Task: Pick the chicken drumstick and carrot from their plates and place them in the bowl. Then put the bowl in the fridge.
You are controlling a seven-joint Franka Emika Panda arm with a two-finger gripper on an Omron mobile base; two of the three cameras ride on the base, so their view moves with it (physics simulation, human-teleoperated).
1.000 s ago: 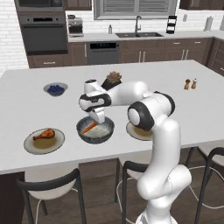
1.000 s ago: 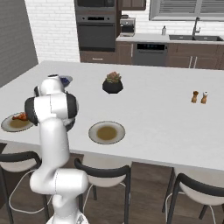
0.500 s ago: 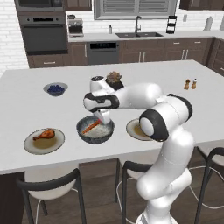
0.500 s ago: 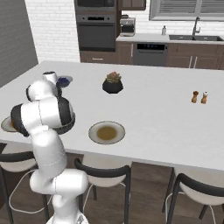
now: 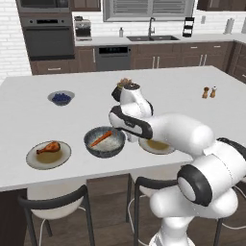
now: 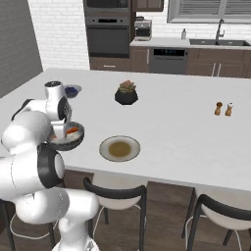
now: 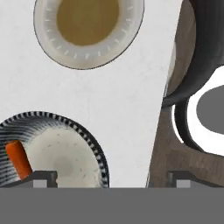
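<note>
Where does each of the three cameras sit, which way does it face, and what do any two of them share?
Left base view: behind-left of the arm, facing the island; white arm rises lower right; bowl with carrot, chicken drumstick.
Right base view: behind-right; arm lower left; empty plate.
Hand view: on the hand, looking down; end effector fingertips at bottom.
Shared: all show the bowl and empty plate.

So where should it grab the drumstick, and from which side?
Judging by its pose, come straight down on the drumstick and pinch across the thick meaty end. It lies flat on its plate, pale bone end pointing left, away from the bowl, so the jaws should close across its length.
</note>
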